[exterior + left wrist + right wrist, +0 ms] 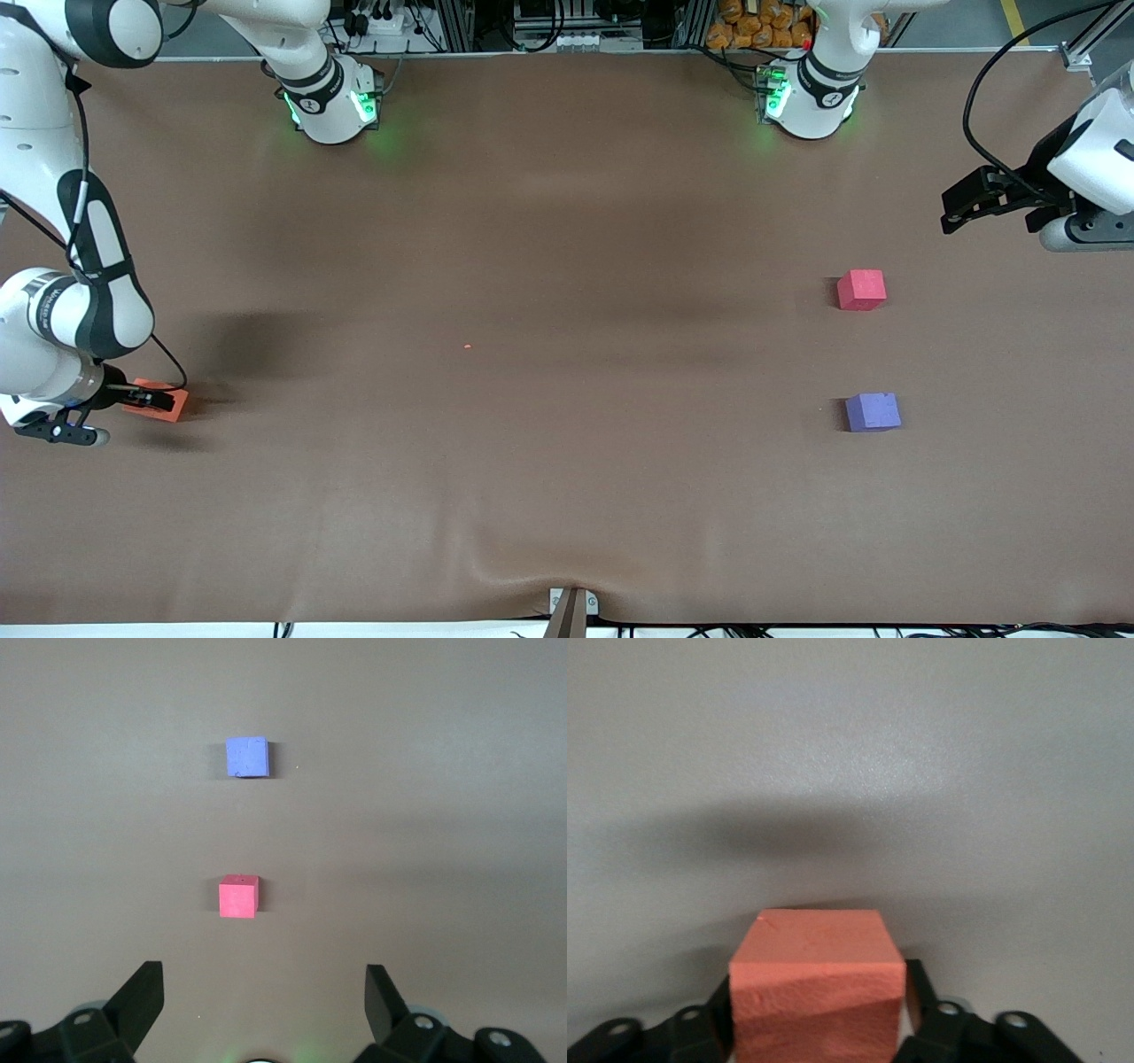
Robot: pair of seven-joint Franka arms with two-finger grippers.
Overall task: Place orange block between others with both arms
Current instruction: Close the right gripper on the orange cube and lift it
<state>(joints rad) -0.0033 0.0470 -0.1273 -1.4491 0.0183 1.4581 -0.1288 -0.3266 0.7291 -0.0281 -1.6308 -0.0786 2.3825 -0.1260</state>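
Note:
The orange block (170, 404) (811, 943) rests on the brown table at the right arm's end. My right gripper (142, 396) (818, 990) is down at it, and both fingers are closing around the block. The others lie toward the left arm's end: the red-pink cube (861, 290) (238, 896), and the purple cube (873, 412) (247, 757) nearer to the front camera, with bare table between them. My left gripper (950, 211) (263, 979) hangs open and holds nothing, up over the table's edge at the left arm's end, beside the red-pink cube.
A tiny pale orange crumb (467, 346) lies near the table's middle. The brown mat (567, 496) has a wrinkle at its front edge, above a small metal bracket (571, 607). Both arm bases (332, 106) (808, 102) stand at the back edge.

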